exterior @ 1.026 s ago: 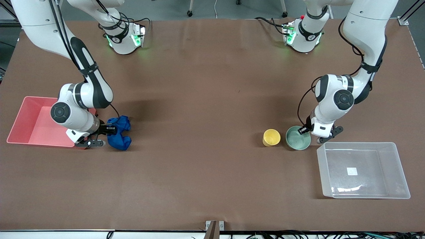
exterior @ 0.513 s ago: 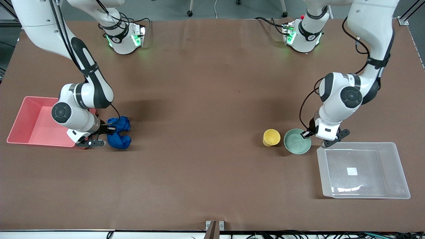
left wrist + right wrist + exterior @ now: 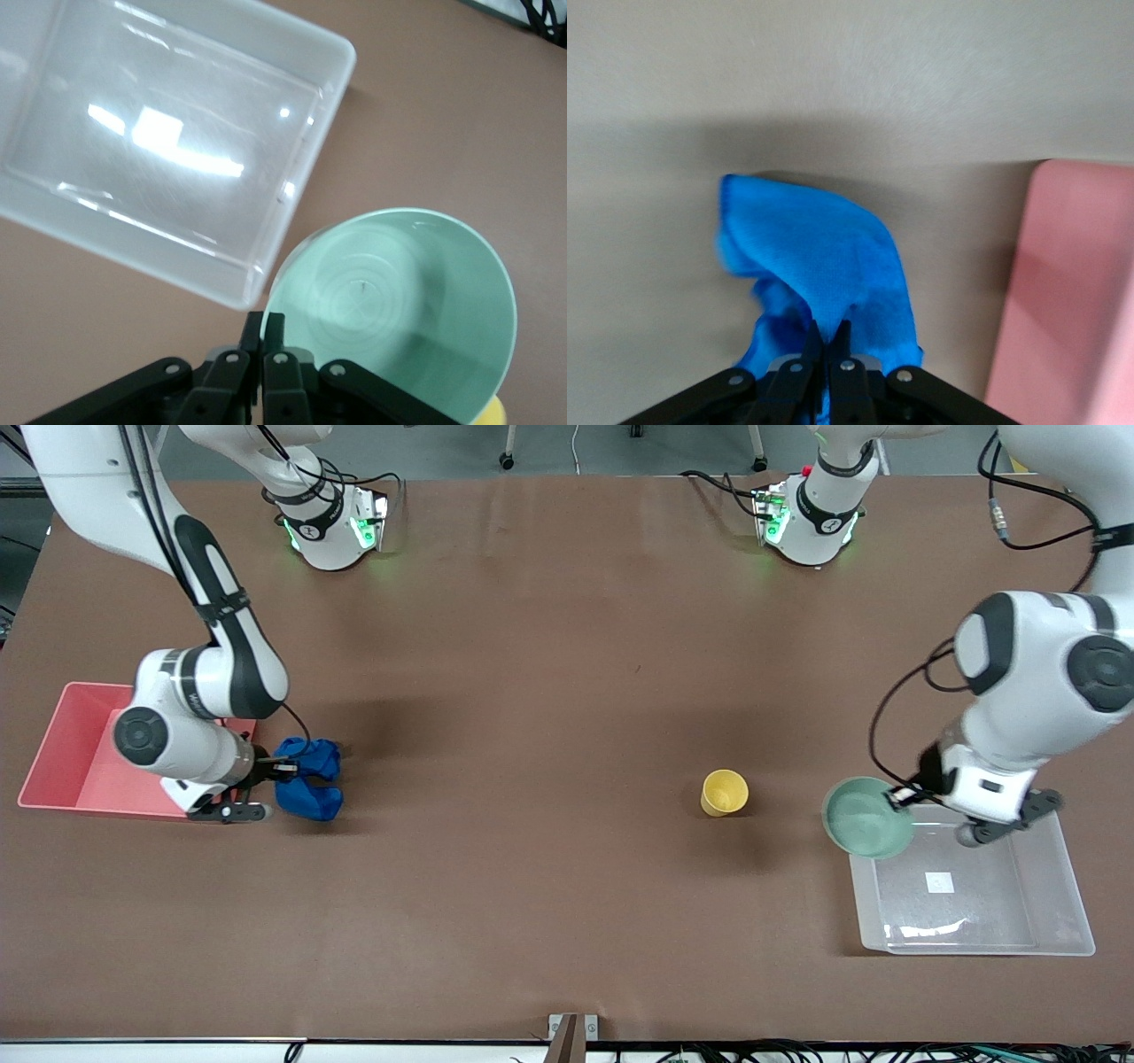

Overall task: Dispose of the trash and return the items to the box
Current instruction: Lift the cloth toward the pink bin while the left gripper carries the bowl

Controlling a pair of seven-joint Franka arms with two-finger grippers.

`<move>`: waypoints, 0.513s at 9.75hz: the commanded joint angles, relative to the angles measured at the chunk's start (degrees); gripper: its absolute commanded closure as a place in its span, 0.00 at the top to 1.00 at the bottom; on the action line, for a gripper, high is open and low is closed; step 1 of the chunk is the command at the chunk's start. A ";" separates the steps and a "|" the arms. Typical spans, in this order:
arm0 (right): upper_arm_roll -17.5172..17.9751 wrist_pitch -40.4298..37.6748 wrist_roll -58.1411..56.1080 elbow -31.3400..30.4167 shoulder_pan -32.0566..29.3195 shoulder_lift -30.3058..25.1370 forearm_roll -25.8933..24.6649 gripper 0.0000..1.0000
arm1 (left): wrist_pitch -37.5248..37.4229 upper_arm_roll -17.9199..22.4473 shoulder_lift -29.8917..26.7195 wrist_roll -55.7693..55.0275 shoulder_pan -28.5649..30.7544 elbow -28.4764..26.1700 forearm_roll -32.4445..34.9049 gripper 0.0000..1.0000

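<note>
While nothing is put away yet, the left tool (image 3: 904, 797) pinches the bowl (image 3: 867, 829) over the box's (image 3: 974, 943) corner, the right tool (image 3: 282, 766) grips the cloth (image 3: 310, 802) beside the bin (image 3: 62, 735), and the cup (image 3: 725, 792) waits on the surface (image 3: 532, 691).

Blue cloth wad (image 3: 308, 780): bright blue, soft, irregular folds; pinched at one edge by the right end effector (image 3: 282, 767), hanging just beside the pink bin (image 3: 62, 753), lower left of the front frame.

Yellow cup (image 3: 725, 792): small, upright, open side up; stands alone on the surface (image 3: 549, 691), right of centre in the frame.

Mint-green bowl (image 3: 868, 829): pale, round, wider than the cup, tilted; gripped at its rim by the left end effector (image 3: 904, 797), lifted over a corner of the box.

Clear box (image 3: 1063, 921): large shallow rectangular tub, see-through, white square sticker (image 3: 939, 882) on its bottom; lower right of the frame.
</note>
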 commanded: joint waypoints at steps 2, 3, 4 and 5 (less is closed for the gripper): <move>0.30 -12.13 -0.85 6.01 -4.49 -6.31 0.64 0.04 | -0.45 -0.23 11.18 11.67 5.15 9.19 0.16 0.00; 0.30 -15.04 -3.29 7.16 -6.07 -8.41 0.64 0.04 | -0.36 -0.23 13.73 15.80 6.99 9.64 0.34 0.00; 0.39 -15.85 -5.58 7.17 -8.44 -10.09 0.64 0.04 | -0.01 -0.23 16.11 18.63 8.40 10.69 0.51 0.00; 0.30 -15.86 -8.65 6.82 -10.90 -10.45 0.64 0.04 | -0.01 -0.31 18.91 18.74 9.46 13.05 0.43 0.00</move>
